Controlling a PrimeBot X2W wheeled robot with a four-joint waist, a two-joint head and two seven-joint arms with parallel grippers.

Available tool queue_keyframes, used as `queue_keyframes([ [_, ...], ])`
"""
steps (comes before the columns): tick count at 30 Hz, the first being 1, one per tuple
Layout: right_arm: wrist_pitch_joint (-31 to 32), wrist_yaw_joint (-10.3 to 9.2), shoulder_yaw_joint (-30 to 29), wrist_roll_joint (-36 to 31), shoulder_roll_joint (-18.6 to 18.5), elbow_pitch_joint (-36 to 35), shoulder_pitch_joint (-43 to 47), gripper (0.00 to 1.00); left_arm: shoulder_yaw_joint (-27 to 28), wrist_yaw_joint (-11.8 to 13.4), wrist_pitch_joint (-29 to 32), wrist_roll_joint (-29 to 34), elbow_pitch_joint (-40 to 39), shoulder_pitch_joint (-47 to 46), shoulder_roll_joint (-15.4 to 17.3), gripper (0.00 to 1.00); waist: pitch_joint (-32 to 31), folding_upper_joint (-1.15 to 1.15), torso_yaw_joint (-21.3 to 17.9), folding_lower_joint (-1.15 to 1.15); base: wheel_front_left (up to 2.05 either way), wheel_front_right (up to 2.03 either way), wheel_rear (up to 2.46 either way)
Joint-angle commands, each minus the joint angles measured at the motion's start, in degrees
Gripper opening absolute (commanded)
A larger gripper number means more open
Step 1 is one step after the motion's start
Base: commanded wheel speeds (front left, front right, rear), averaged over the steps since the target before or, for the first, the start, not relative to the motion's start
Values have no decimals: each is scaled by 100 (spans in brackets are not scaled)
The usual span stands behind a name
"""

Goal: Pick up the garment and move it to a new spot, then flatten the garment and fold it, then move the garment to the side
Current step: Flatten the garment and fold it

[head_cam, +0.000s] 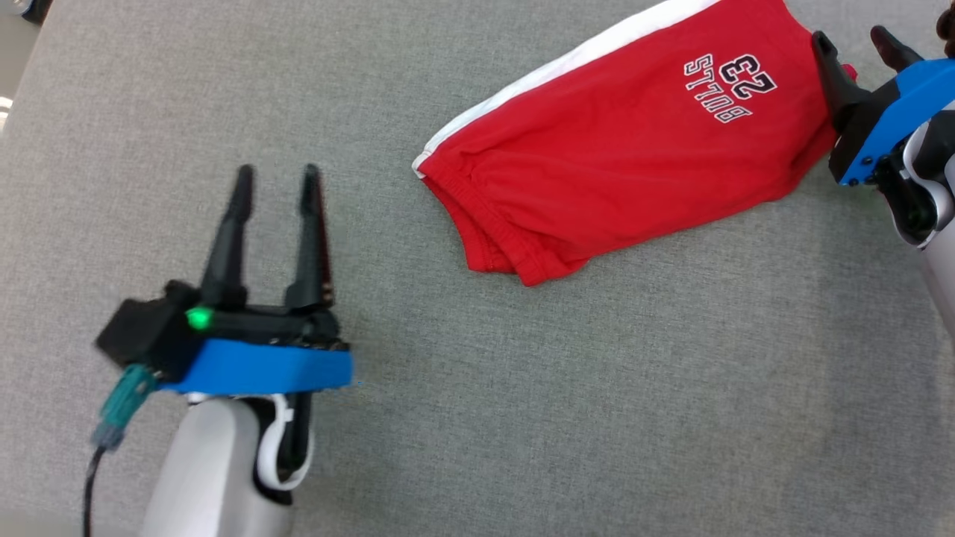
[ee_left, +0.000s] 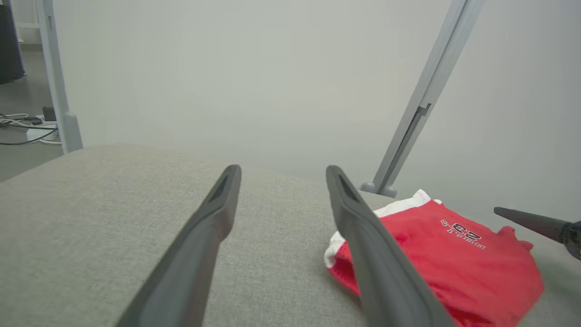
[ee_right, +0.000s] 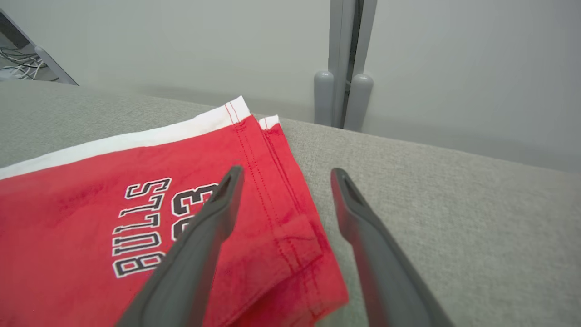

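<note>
Garment — soft, light, floppy; best pinched at hem corner. Left gripper, right gripper — both spread, empty.

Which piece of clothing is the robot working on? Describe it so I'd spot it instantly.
On the wide grey fabric surface, look far right, beside the right gripper. There lies a pair of red cloth shorts; its white side stripe and BULLS 23 print set it apart.

- You see the red shorts lying on the grey fabric surface, white stripe along the far edge.
- Your left gripper is well apart from them, jaws parted, empty.
- Your right gripper is at their right edge, jaws parted.
</note>
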Motion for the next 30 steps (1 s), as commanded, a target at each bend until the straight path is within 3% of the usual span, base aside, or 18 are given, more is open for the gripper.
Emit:
queue_keyframes([
  [1, -7, 1, 28, -19, -6, 26, 18, 100, 92, 42, -12, 36, -61, 77, -6, 100, 13, 0, 16, 0, 0, 0, 0],
  [8, 47, 1, 280, -175, -99, 435, -144, 100, 665, 402, -12, 329, -515, 574, -6, 100, 60, 0, 155, 0, 0, 0, 0],
  [17, 503, 1, 484, -230, -51, 957, -158, 100, 549, 599, -12, 288, -507, 766, -7, 100, 51, 0, 286, 0, 0, 0, 0],
  [18, 564, 1, 512, -207, -16, 963, -129, 55, 540, 599, -12, 282, -491, 753, -7, 100, 50, 0, 291, 0, 0, 0, 0],
  [19, 627, 2, 548, -183, 11, 953, -107, 38, 528, 607, -12, 277, -478, 740, -7, 100, 52, 0, 293, 0, 0, 0, 0],
  [20, 678, 3, 585, -171, 27, 931, -90, 0, 521, 616, -12, 297, -466, 722, -7, 100, 55, 0, 291, 0, 0, 0, 0],
  [30, 0, 1, 457, 320, 187, 562, 71, 0, 569, 606, -12, 544, -346, 697, -7, 100, -151, 0, -91, 0, 0, 0, 0],
])
